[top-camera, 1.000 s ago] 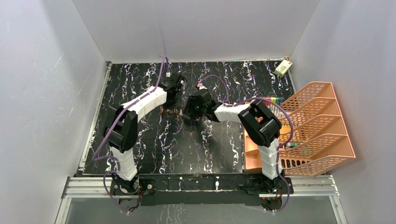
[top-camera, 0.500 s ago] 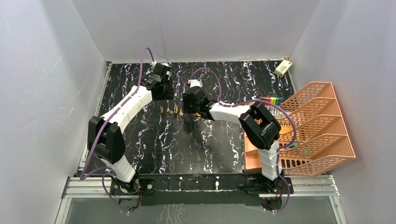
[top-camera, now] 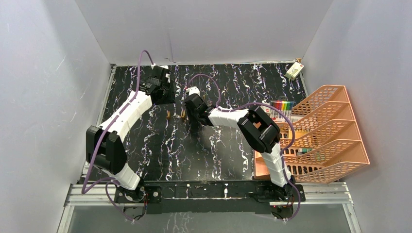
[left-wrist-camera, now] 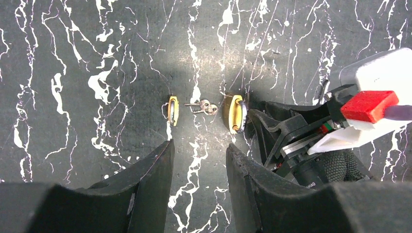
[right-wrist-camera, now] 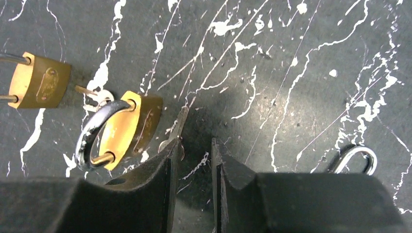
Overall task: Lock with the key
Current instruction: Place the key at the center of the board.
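Observation:
Three brass padlocks lie on the black marbled table. The left wrist view shows a smaller one (left-wrist-camera: 172, 110), a bunch of keys (left-wrist-camera: 201, 106) beside it, and a larger one (left-wrist-camera: 236, 114). In the right wrist view the larger padlock (right-wrist-camera: 131, 128) has its silver shackle closed, and the smaller padlock (right-wrist-camera: 41, 87) lies to its left. A single key (right-wrist-camera: 179, 124) lies at the tip of my right gripper's left finger. My right gripper (right-wrist-camera: 193, 145) stands just right of the larger padlock, jaws a narrow gap apart and empty. My left gripper (left-wrist-camera: 198, 150) is open and empty, short of the padlocks.
The third padlock, its silver shackle showing, lies on the table right of my right gripper. An orange stacked file tray (top-camera: 330, 131) with coloured markers (top-camera: 282, 104) stands at the right edge. A small white box (top-camera: 294, 71) sits in the far right corner.
My left gripper has drawn back and to the left, away from the padlocks. My right gripper has turned beside the larger padlock.

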Controlling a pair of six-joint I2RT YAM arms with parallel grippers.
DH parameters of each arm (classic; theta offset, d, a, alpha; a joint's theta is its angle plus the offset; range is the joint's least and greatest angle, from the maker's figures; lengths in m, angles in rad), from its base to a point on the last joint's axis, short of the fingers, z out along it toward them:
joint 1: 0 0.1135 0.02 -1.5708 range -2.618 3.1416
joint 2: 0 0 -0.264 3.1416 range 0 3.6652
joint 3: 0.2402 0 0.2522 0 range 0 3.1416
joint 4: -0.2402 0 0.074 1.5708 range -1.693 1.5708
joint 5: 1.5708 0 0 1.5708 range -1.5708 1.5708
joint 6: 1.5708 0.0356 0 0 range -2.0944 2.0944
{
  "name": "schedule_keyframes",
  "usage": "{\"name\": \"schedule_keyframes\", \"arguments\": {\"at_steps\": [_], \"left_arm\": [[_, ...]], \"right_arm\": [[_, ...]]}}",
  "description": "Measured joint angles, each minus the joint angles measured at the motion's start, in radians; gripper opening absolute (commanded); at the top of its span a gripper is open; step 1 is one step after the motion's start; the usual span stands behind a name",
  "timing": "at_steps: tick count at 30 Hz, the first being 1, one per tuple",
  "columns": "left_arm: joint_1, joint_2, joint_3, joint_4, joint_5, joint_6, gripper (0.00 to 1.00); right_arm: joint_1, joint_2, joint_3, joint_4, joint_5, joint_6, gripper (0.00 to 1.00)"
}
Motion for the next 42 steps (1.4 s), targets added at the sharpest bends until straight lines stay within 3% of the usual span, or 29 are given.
{"name": "schedule_keyframes", "arguments": {"at_steps": [15, 42], "left_arm": [[0.032, -0.033, -0.028, 0.006, 0.026, 0.016, 0.42], [0.063, -0.051, -0.032, 0.006, 0.045, 0.034, 0.42]], "right_arm": [[0.029, 0.041, 0.093, -0.039, 0.046, -0.029, 0.33], [0.05, 0.059, 0.065, -0.024, 0.122, -0.047, 0.28]]}}
